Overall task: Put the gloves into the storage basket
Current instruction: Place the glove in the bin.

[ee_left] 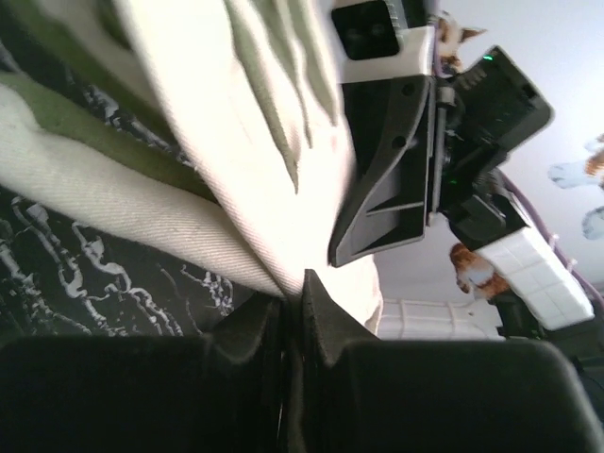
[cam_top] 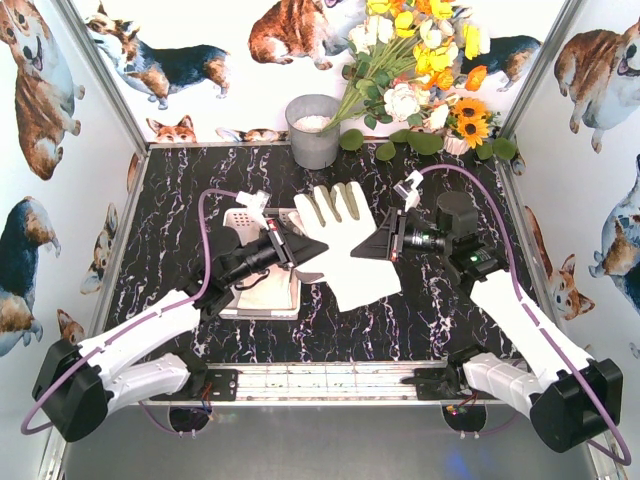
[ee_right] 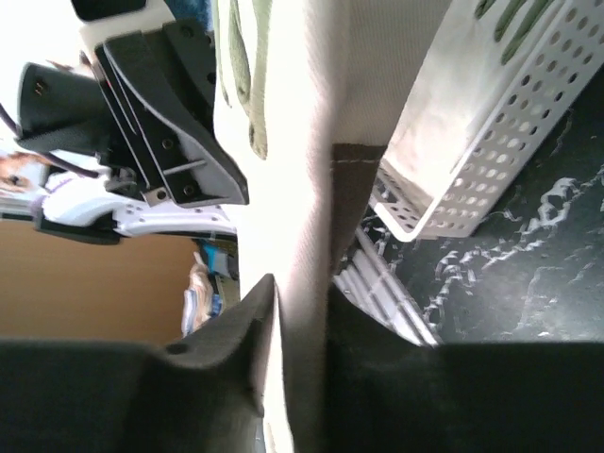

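A cream-white glove (cam_top: 340, 240) with grey patches hangs stretched above the middle of the table, fingers pointing to the back. My left gripper (cam_top: 300, 250) is shut on its left edge; in the left wrist view the cloth (ee_left: 217, 142) runs into the closed left gripper (ee_left: 300, 283). My right gripper (cam_top: 385, 245) holds the opposite edge, and the fabric (ee_right: 302, 142) sits pinched in the right gripper (ee_right: 302, 288). The white slotted storage basket (cam_top: 245, 312) lies under the left arm, with other gloves (ee_right: 519, 28) inside it.
A grey metal bucket (cam_top: 313, 130) stands at the back centre, with a bunch of flowers (cam_top: 420, 70) to its right. Walls printed with corgis close in the black marble table (cam_top: 180, 200) on three sides. A metal rail (cam_top: 330, 380) runs along the near edge.
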